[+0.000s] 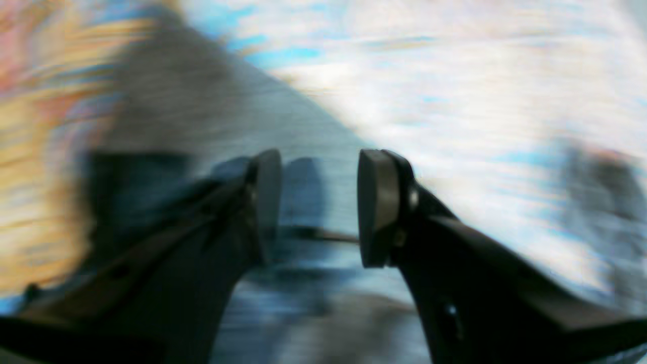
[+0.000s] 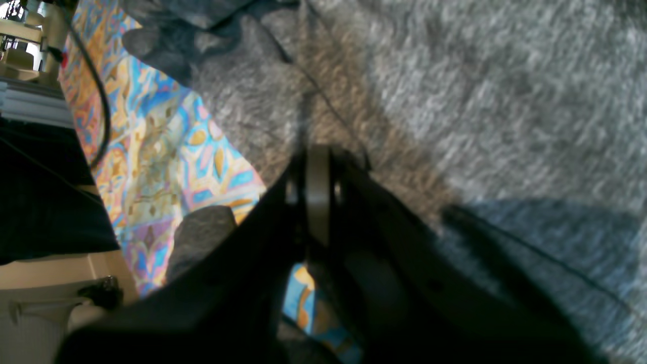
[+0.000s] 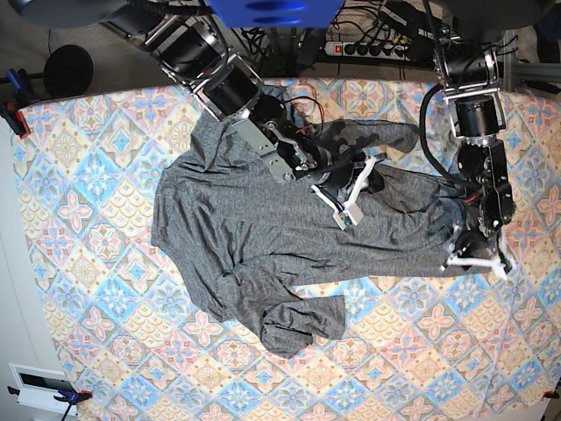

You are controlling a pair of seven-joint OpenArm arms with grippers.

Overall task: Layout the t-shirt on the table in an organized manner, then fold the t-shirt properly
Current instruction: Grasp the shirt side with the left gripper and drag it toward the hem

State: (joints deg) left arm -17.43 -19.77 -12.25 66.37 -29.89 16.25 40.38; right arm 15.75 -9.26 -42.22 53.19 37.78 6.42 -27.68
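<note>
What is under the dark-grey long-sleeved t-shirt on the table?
Under the heather dark-grey knit t-shirt lies the table with its blue, pink and cream diamond-tile cloth, visible all around it. The part directly beneath the fabric is covered, so nothing else can be seen there.

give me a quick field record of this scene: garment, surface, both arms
garment: t-shirt, dark grey, long sleeves, spread but rumpled, lower sleeve bunched
surface: table under a blue, pink and cream tiled cloth
left gripper: fingers apart, nothing between them, at the shirt's edge on the base view's right; wrist view blurred
right gripper: fingers shut, over the shirt's middle; a pinch of fabric cannot be told
fold: not yet made
</note>
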